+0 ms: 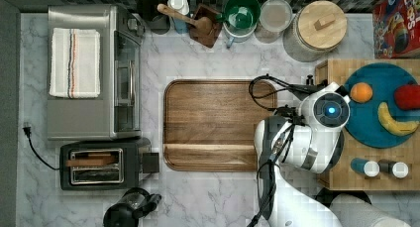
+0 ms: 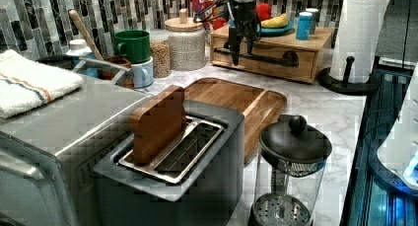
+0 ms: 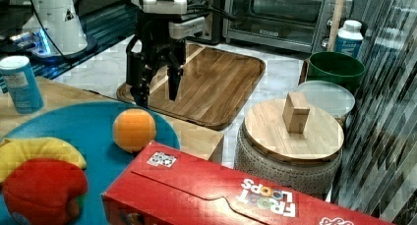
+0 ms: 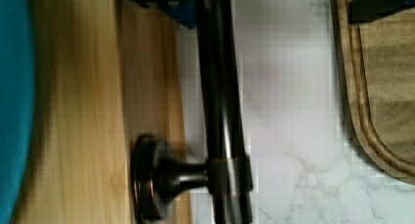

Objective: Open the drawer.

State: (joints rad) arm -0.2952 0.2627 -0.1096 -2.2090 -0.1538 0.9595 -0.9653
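Observation:
The drawer (image 2: 268,69) is the light-wood front of the butcher-block box (image 1: 337,71), and it sits flush with the box. Its long black bar handle (image 2: 266,57) runs across the front. My gripper (image 2: 235,49) hangs straight down over the end of the handle at the left view's left, open. In the wrist view the handle (image 4: 220,87) passes between the two fingers (image 4: 161,1), and one round mount (image 4: 147,182) holds it to the wood. In the right view the gripper (image 3: 157,90) stands open just off the box's front edge.
A dark-brown wooden tray (image 1: 213,123) lies on the marble beside the box. On the box sit a teal plate (image 1: 376,78) with fruit and two small bottles (image 1: 381,168). A paper towel roll (image 2: 357,33) stands at the box's end. Toaster oven (image 1: 94,71), toaster (image 1: 99,162) and jars line the counter.

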